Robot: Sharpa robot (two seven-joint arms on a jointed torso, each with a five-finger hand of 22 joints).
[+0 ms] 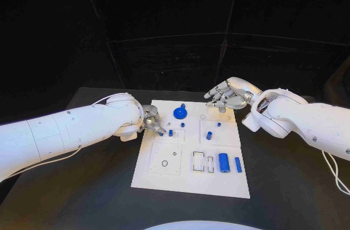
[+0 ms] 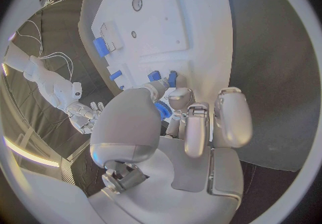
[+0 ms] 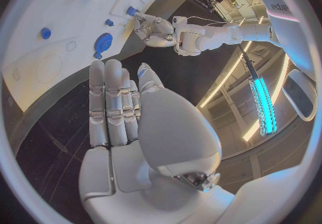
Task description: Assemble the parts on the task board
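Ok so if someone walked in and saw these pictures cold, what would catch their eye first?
Probably the white rectangular task board in the middle of the black table, dotted with small blue plastic parts such as the round blue knob near its far edge. Next, the left robot hand at the board's left edge, pinching a small blue piece, while the right robot hand hovers over the far right corner holding nothing.

The task board (image 1: pixel 191 182) lies in the middle of the table (image 1: pixel 73 199). The left hand (image 1: pixel 152 120) is at its left edge, the right hand (image 1: pixel 226 96) over its far right corner.
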